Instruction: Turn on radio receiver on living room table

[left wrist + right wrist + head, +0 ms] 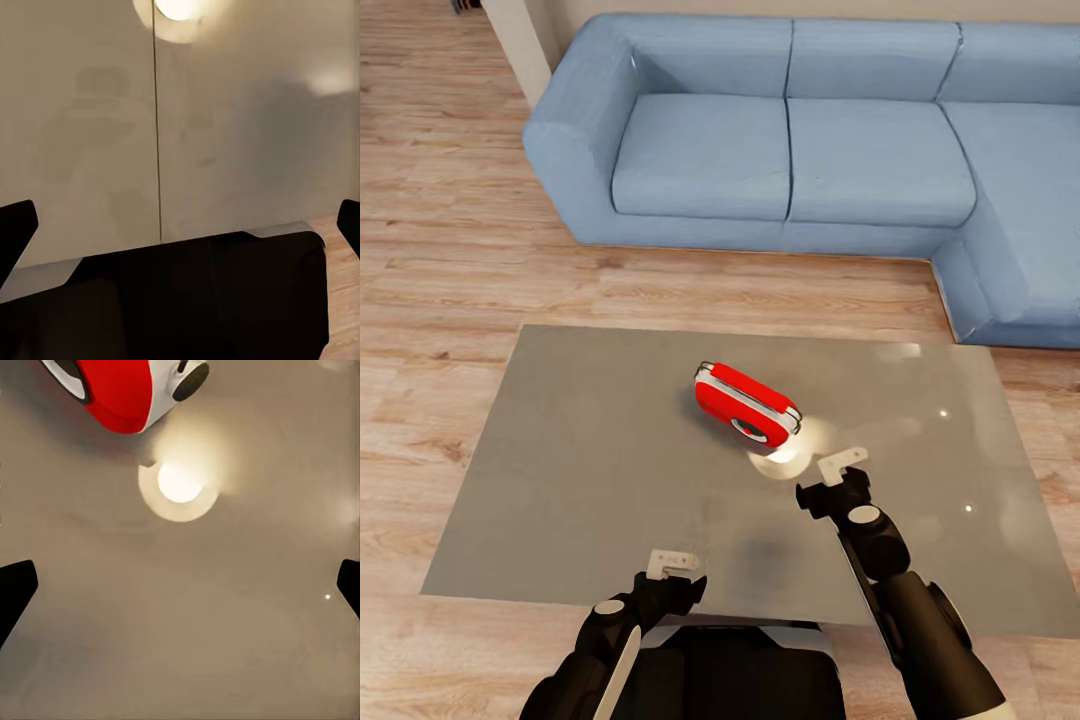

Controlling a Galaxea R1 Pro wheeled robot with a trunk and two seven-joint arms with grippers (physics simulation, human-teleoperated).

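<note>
So the radio receiver (747,402) sits roughly mid-table (560,480), lying tilted with its dark dial facing the robot's side and a bright lamp reflection (788,450) on the glossy top just beside it. The blue sofa (790,150) is well beyond the radio, on the wood floor (450,260).

The right gripper (833,482) hovers near the radio, on the robot's side of it and just past that reflection, with its fingers spread apart and nothing between them. The left gripper (672,572) hangs over the table edge nearest the robot, well apart from the radio, also spread wide and empty.

What worries me: the radio looks small and light and it's not lying flat. If the right gripper pokes at the dial off-centre, I'd guess the thing just skids or rolls across that slick top instead of switching on. Coming in too low could also jam a fingertip into the table. The left arm is too far off to brace anything.
</note>
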